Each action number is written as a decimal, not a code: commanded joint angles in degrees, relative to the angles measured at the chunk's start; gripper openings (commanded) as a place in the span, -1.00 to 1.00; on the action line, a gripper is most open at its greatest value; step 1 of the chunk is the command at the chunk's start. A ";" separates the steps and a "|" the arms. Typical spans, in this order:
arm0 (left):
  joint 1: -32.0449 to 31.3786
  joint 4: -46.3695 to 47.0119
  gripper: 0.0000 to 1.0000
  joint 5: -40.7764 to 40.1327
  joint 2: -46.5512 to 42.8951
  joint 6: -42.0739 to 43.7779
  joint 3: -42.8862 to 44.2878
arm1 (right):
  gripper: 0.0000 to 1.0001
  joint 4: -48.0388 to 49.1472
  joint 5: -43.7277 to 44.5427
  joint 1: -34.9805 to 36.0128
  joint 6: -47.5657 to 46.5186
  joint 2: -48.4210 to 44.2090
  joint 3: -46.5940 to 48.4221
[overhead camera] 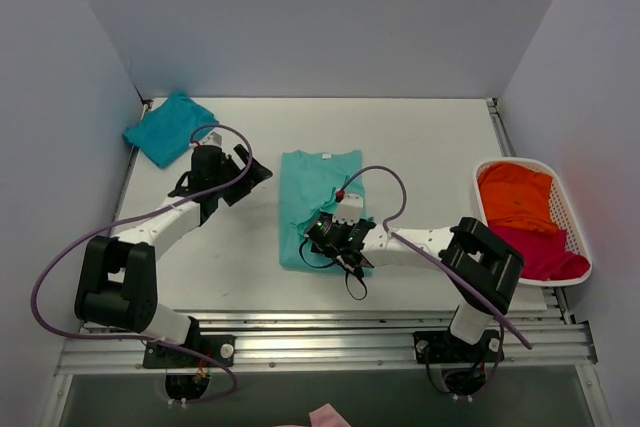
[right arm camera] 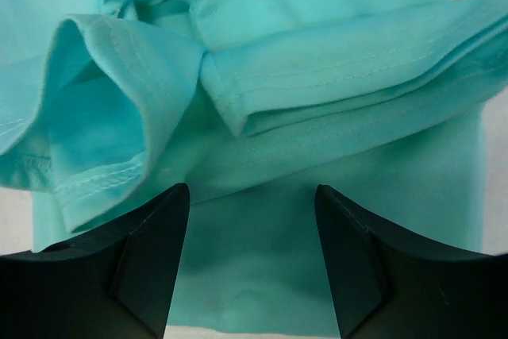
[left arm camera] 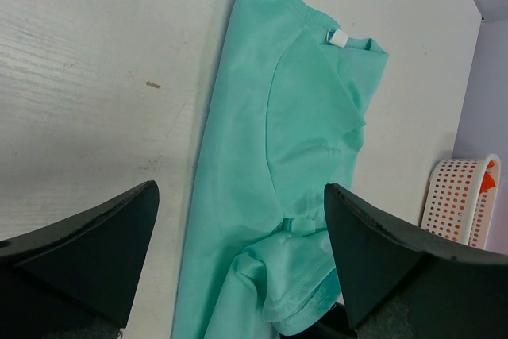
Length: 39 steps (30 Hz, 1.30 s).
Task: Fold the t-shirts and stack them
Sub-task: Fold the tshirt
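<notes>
Low in the centre of the top view, the right fingers (right arm camera: 135, 267) stand spread apart and released, just over the near end of the mint-green t-shirt (overhead camera: 318, 197). Its hemmed edges lie bunched in loose folds just past their tips. The shirt lies folded into a long strip at the middle of the table (overhead camera: 430, 147), with the white neck label (left arm camera: 336, 36) at its far end. Left of the strip, the left fingers (left arm camera: 87, 252) hang open, holding nothing. At the right edge, a white basket (overhead camera: 563, 209) holds the orange t-shirt (overhead camera: 515, 197) and the magenta t-shirt (overhead camera: 540, 252). In the upper left, the teal t-shirt (overhead camera: 168, 127) lies folded at the table's far corner.
</notes>
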 commanded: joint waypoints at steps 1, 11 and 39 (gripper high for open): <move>0.93 3.88 0.88 1.45 0.09 0.79 -0.54 | 0.20 -1.39 1.14 2.05 2.21 -0.31 0.88; 1.46 5.55 0.88 2.41 1.32 0.70 -0.98 | 0.11 -2.80 3.95 3.20 2.48 3.28 3.25; -6.87 4.15 0.89 1.81 -12.12 -4.05 -8.45 | -0.03 -4.47 3.17 -9.11 -10.00 20.95 27.07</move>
